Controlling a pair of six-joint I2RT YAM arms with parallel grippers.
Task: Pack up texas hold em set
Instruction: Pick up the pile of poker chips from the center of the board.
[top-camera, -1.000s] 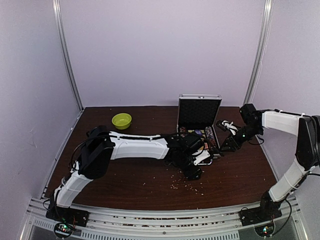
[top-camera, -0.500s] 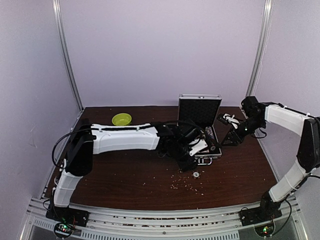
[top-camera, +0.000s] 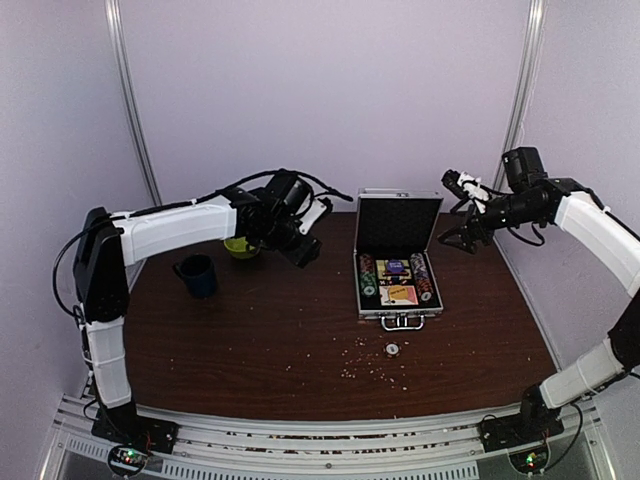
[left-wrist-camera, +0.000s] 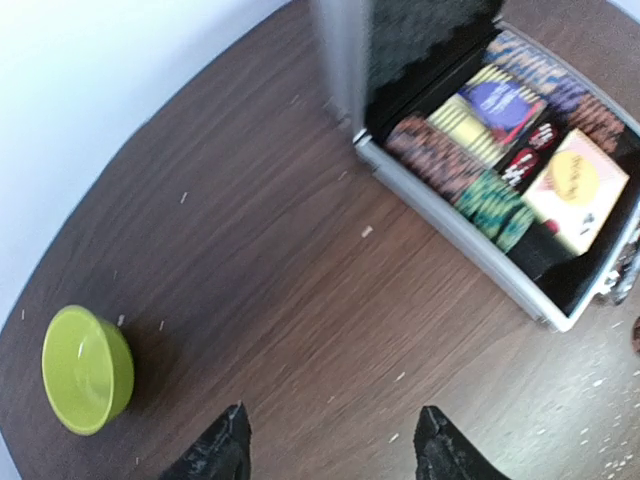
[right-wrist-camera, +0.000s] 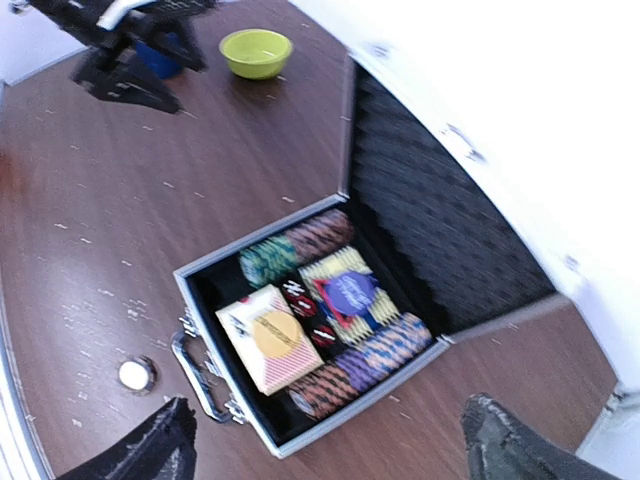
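The silver briefcase (top-camera: 398, 300) lies open at the table's middle, its black-lined lid (top-camera: 398, 222) upright. Inside are rows of chips (right-wrist-camera: 283, 249), a yellow-and-pink card box (right-wrist-camera: 267, 337) and a purple-labelled box (right-wrist-camera: 349, 290). One loose round chip (top-camera: 392, 349) lies on the table in front of the handle (right-wrist-camera: 195, 378); it also shows in the right wrist view (right-wrist-camera: 134, 375). My left gripper (top-camera: 306, 252) is open and empty, raised left of the case; the left wrist view shows it (left-wrist-camera: 332, 450) over bare wood. My right gripper (top-camera: 452, 238) is open and empty, raised right of the lid (right-wrist-camera: 330, 445).
A lime-green bowl (top-camera: 241, 246) stands at the back left, under my left arm; it also shows in the left wrist view (left-wrist-camera: 85, 368). A dark blue mug (top-camera: 197, 275) stands in front of the bowl. Pale crumbs (top-camera: 375, 370) are scattered in front of the case.
Both arms have lifted away from the case. My left gripper swung from the front of the case up to the back left, leaving the loose chip in view. The mug is now uncovered.
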